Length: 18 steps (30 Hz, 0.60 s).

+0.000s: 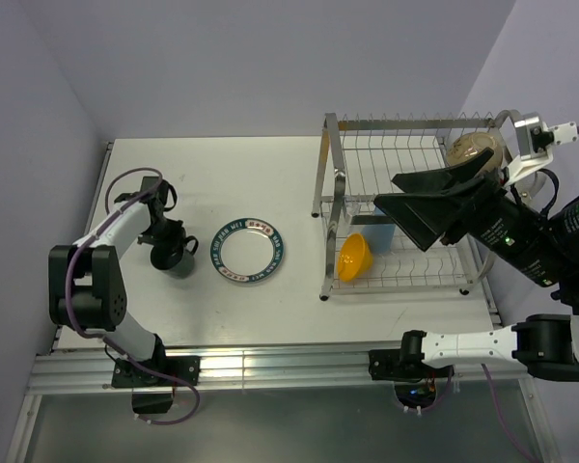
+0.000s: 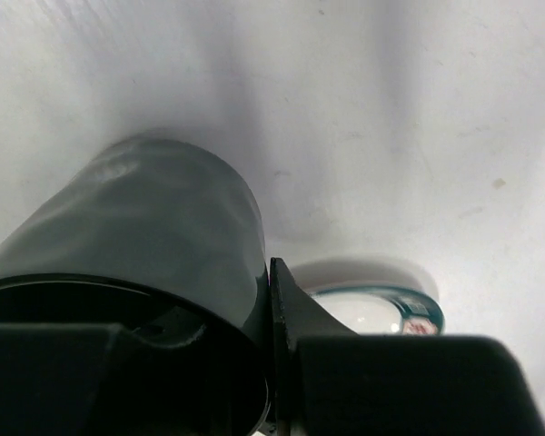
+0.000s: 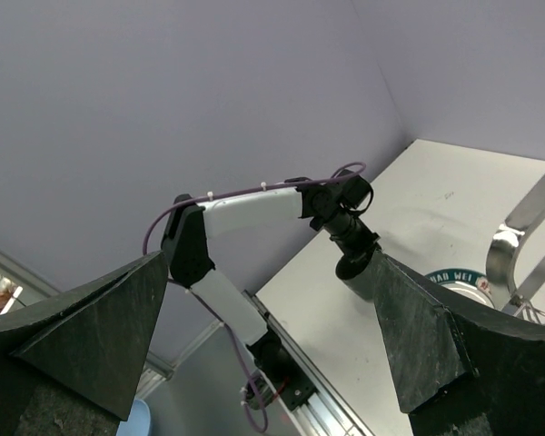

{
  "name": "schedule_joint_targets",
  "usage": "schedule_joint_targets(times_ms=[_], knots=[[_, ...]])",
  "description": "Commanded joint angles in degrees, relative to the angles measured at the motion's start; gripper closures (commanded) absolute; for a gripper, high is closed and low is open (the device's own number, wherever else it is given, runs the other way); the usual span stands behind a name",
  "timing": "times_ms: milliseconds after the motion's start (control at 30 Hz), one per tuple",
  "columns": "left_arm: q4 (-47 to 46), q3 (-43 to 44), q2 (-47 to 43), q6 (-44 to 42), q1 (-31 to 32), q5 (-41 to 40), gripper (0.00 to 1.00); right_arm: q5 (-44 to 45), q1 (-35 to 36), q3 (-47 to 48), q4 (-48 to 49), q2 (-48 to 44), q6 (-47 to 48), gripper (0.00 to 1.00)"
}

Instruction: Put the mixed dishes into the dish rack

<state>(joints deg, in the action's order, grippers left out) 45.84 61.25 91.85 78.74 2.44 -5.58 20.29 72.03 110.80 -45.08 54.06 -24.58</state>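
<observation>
Top external view: the dish rack (image 1: 405,122) is set at the right of the surface (image 1: 222,174), with the right gripper (image 1: 386,191) spread wide and empty above it. Left of the rack the white plate (image 1: 248,251) is laid flat; farther left, the dark mug (image 1: 183,268) is clamped by the left gripper (image 1: 171,249).

on my table (image 1: 270,178) the mug (image 2: 154,227) stands at the left, with the plate (image 1: 248,250) lying flat just to its right. the dish rack (image 1: 330,183) takes the right side, apart from the plate. in its lower tier the small bowl (image 1: 354,258) leans at the left end, the tumbler (image 1: 386,234) just right of it and farther back. the larger bowl (image 1: 471,147) sits on the upper tier at the far right. my left tool (image 1: 172,249) is clamped on the mug's wall; my right tool (image 1: 386,191) hangs spread over the rack.
</observation>
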Motion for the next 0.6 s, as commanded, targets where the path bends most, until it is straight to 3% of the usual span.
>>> schedule_joint_targets(times_ms=[0, 167, 233, 333, 567], knots=[[0.91, 4.92, -6.93, 0.80, -0.06, 2.85, 1.00, 0.36, 0.31, 3.62, -1.05, 3.24, 0.67, 0.00], [-14.89, 7.03, -18.62, 0.10, 0.11, 12.16, 1.00, -0.25, 0.39, 13.01, -4.66, 10.35, -1.08, 0.00], [-17.09, 11.07, -21.97, -1.82, 0.99, 12.62, 1.00, -1.30, 0.30, 18.97, -6.51, 14.73, -2.14, 0.00], [-30.25, 11.69, -27.51, -4.02, 2.05, 14.63, 1.00, -4.47, 0.30, 23.30, -6.16, 19.31, -5.73, 0.00], [-51.19, 16.71, -29.36, -11.85, 5.55, 26.58, 1.00, -16.49, -1.18, 22.88, 0.25, 26.00, -17.84, 0.00]])
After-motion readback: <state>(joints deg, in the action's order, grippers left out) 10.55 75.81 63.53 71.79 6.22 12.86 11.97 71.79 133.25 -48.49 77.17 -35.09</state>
